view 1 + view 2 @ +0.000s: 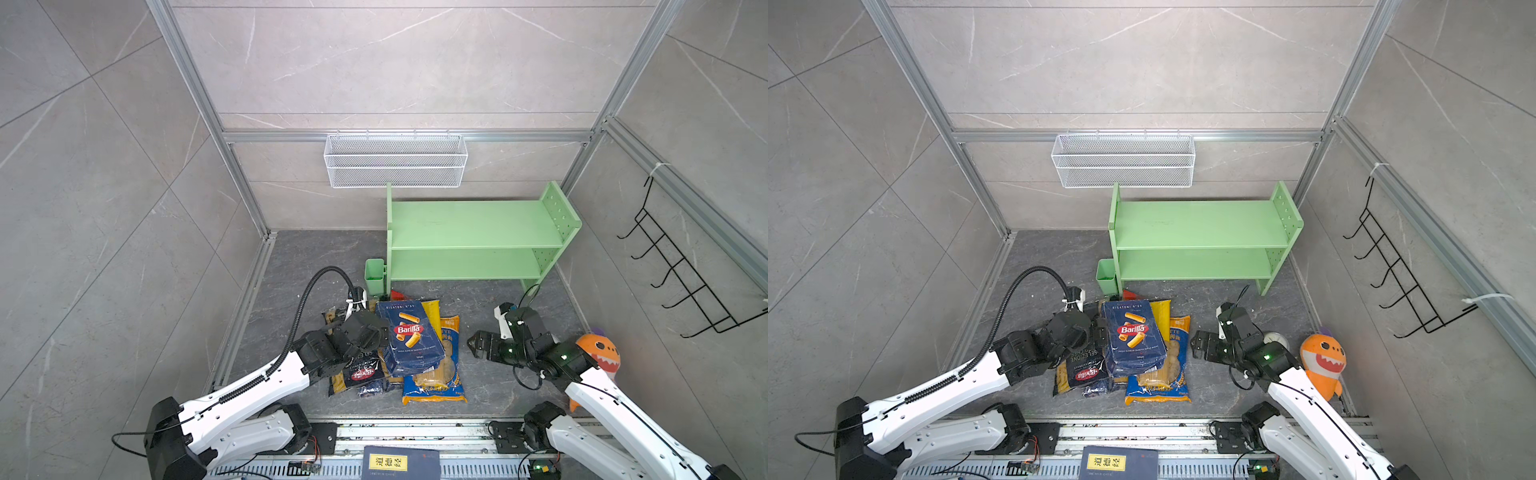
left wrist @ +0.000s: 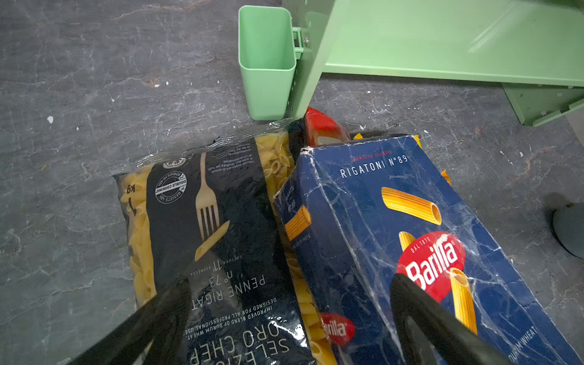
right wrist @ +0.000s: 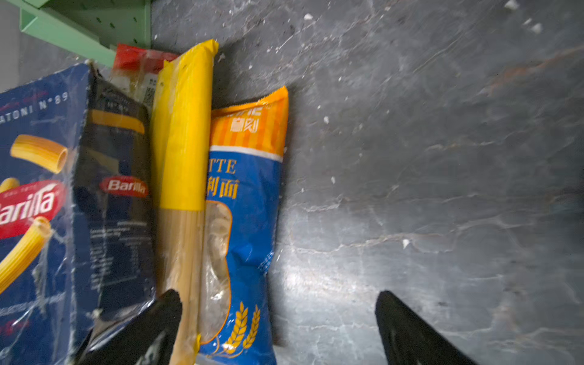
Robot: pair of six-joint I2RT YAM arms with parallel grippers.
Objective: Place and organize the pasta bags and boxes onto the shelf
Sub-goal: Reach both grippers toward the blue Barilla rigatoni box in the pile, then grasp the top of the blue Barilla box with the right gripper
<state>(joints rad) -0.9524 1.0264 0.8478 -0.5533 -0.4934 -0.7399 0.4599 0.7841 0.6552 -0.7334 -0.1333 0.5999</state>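
left arm (image 1: 257, 380) reaches in from the near left, forearm angled toward the pile, wrist pitched down. left gripper (image 2: 286, 284) sits over the seam between penne bag (image 2: 205, 221) and pasta box (image 1: 411, 336): one finger above the bag, one above the box face, jaws spread wide, nothing clamped. can't tell if the tips touch the packs.

right arm (image 1: 602, 395) comes in from the near right, wrist turned left toward the pile. right gripper (image 3: 278, 297) is low over the floor (image 3: 442, 158), jaws wide apart, holding nothing. one finger is next to the yellow spaghetti pack (image 3: 186, 126) and the box corner, the other is over bare floor, and the edge of the blue-orange bag (image 3: 246, 205) lies between them.

all pasta lies on the floor in a heap just in front of the shelf (image 1: 473, 224), box on top, tilted. red-ended pack (image 2: 319, 126) pokes out at the far end, near the shelf leg and the cup (image 2: 267, 63). shelf stands at the back right.
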